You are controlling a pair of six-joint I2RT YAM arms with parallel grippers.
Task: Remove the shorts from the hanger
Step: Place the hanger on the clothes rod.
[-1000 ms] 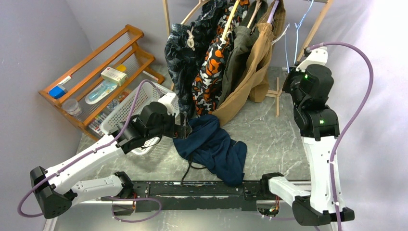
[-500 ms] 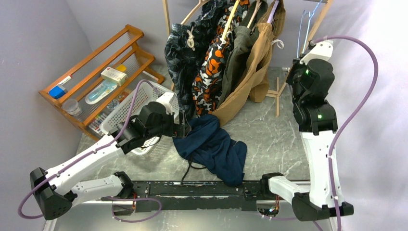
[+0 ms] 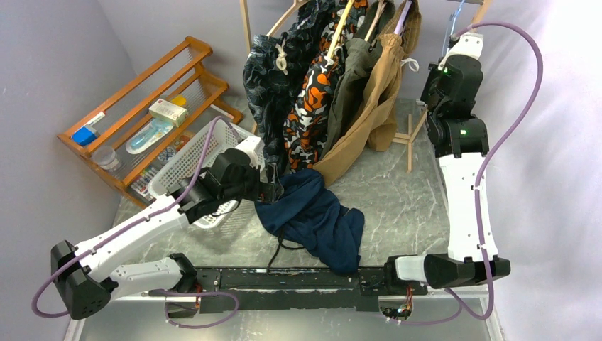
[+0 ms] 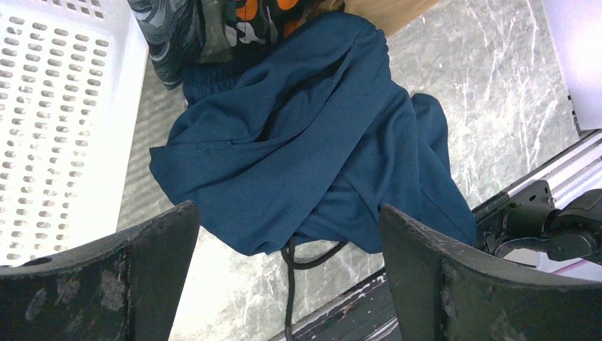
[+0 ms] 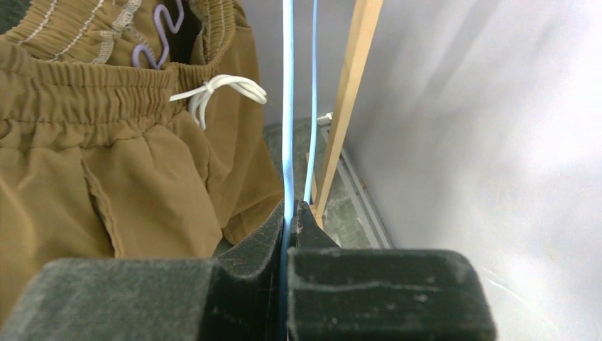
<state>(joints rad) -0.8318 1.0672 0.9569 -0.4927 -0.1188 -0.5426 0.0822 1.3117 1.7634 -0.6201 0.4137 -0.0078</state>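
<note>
While my right pincer (image 5: pixel 291 213) pinches the blue hanger (image 5: pixel 287 106) at far right, my left pincer (image 4: pixel 287 234) hangs spread well above the navy shorts (image 4: pixel 312 142), which lie heaped on the table (image 4: pixel 497 71) right of the basket (image 4: pixel 64 106), long axis far-left to near-right, nearer it than the right one.

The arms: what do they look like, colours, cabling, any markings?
The left arm and right arm have white link shells with black joint housings; a purple cable loops along each. Green lights glow on the right arm's black joints. The left gripper has broad black fingers with scuffed, grey-flecked faces; the right gripper is black too.
</note>
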